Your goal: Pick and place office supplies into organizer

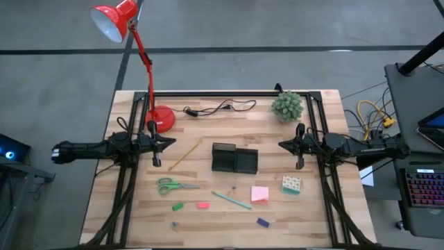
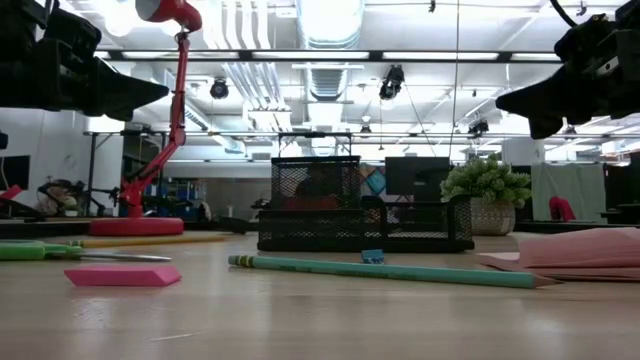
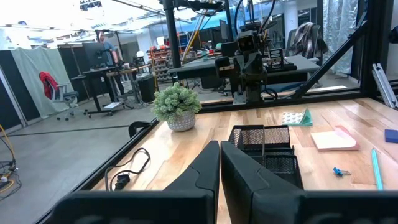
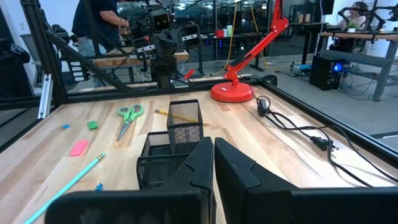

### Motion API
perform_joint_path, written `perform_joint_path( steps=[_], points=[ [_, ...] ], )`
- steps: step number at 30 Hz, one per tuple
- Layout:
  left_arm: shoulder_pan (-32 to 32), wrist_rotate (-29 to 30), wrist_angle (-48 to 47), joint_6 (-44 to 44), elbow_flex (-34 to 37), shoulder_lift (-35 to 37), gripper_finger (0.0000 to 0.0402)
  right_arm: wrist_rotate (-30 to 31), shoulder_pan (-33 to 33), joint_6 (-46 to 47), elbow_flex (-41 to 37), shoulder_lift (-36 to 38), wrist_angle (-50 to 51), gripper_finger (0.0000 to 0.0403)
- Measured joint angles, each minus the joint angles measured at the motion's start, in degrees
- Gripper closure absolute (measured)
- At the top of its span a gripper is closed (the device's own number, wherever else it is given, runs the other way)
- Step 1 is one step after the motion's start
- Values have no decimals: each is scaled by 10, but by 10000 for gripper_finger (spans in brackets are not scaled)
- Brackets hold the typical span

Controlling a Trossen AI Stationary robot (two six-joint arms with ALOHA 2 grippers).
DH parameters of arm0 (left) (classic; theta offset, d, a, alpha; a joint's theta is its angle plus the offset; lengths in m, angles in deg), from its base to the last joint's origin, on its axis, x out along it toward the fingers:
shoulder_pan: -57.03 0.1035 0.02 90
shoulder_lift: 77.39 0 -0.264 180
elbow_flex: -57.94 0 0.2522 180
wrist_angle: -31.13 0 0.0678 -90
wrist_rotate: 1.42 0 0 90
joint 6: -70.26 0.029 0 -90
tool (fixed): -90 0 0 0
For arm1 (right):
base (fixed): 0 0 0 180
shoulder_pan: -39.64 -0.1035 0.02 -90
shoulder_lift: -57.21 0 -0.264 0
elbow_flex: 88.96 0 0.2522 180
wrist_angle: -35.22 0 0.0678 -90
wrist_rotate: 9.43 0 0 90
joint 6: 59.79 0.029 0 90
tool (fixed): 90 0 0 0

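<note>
The black mesh organizer [image 1: 234, 159] stands mid-table. Near the front edge lie the green-handled scissors [image 1: 173, 185], a teal pencil [image 1: 231, 200], a pink sticky-note pad [image 1: 260, 194], a green-white notepad [image 1: 291, 185], and small green [image 1: 177, 206], red [image 1: 202, 205] and blue [image 1: 263, 222] pieces. A yellow pencil [image 1: 185, 154] lies left of the organizer. My left gripper [image 1: 172, 142] is shut and hangs level above the table's left side. My right gripper [image 1: 282, 144] is shut and level above the right side. The grippers point at each other and hold nothing.
A red desk lamp stands on its round base [image 1: 161, 119] at the far left. Its black cable [image 1: 218, 107] runs along the far edge to a small potted plant [image 1: 287, 105]. Black frame rails [image 1: 128, 180] cross both table sides. A person [image 4: 93, 22] stands in the room beyond the table.
</note>
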Motion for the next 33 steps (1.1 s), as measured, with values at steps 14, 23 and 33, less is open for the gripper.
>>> perform_joint_path(
  steps=[14, 23, 33],
  points=[
    [0, 0, 0, 0, 0, 0, 402, 0, 0, 0, 0, 0, 0, 394],
    [0, 0, 5, 0, 0, 0, 402, 0, 0, 0, 0, 0, -1, 394],
    [0, 0, 8, 0, 0, 0, 402, 0, 0, -3, 0, 0, -42, 394]
  ],
)
